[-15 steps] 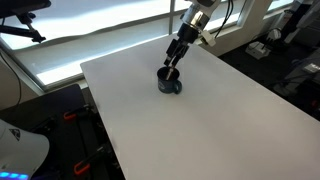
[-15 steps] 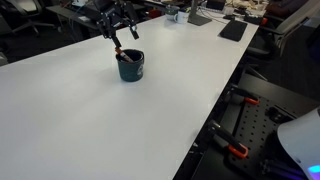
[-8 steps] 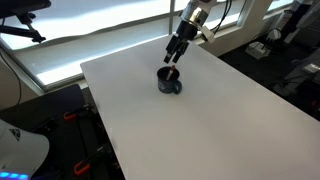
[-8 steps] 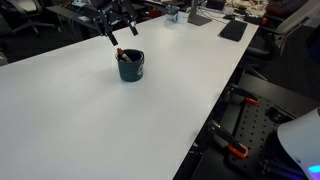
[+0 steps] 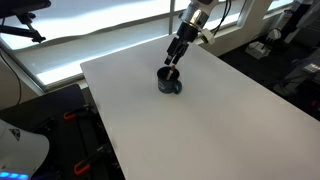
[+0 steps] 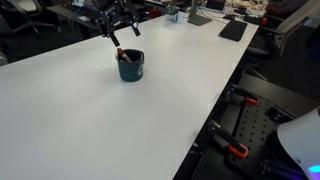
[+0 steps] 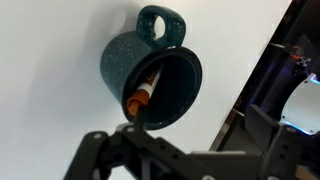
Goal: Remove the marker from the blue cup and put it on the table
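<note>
Gripper (image 7: 176,138) sits just above the cup (image 7: 150,78) on the side opposite the handle (image 7: 160,24). Fingers (image 7: 92,148) are spread wide w/ nothing between them. In both exterior views the gripper (image 5: 175,56) (image 6: 118,37) hangs over the cup rim, close but apart from it.

Marker (image 7: 144,93) is inside the cup, not on the table (image 5: 205,125) yet. It leans, not upright: lower part runs down into the cup, upper reddish end rests on the rim at the side away from the handle, i.e. the side nearest the fingers. In the wrist view its long axis runs from cup centre out toward the gripper, slightly slanted. In an exterior view the reddish marker (image 6: 120,52) pokes up from the cup (image 6: 130,66) right under the fingertips; in an exterior view it shows as a small red bit (image 5: 172,70) at the rim of the cup (image 5: 169,82).

Key relation, imo: the marker's exposed top points at one finger, not at the gap between the fingers, so a small sideways shift as well as a drop toward the cup looks needed. Can't tell for sure whether the fingers straddle the marker's thin width or line up along it; the wrist view is too dark at the bottom. A grip across the width, above the rim, then a pull along the lean would keep the cup from tipping.
</note>
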